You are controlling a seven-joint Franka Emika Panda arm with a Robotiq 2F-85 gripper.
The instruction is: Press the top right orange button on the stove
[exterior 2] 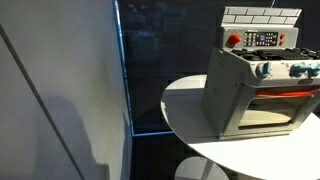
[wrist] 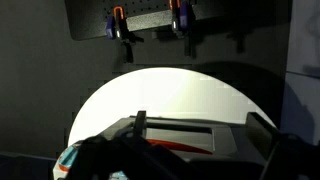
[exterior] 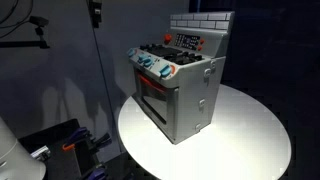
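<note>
A grey toy stove (exterior: 190, 95) stands on a round white table (exterior: 240, 150), off its centre. A brick-patterned back panel (exterior: 200, 19) rises behind the cooktop, with a round orange-red button (exterior: 167, 41) at one end of it. A row of knobs (exterior: 152, 66) runs along the front, above the oven door (exterior: 155, 98). In the wrist view the table lies between the stove and a dark pegboard (wrist: 150, 15) beyond.

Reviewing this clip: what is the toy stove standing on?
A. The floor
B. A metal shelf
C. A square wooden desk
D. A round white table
D: in an exterior view the toy stove stands on a round white table, off-centre on the tabletop, with bare white tabletop showing beside it.
</note>
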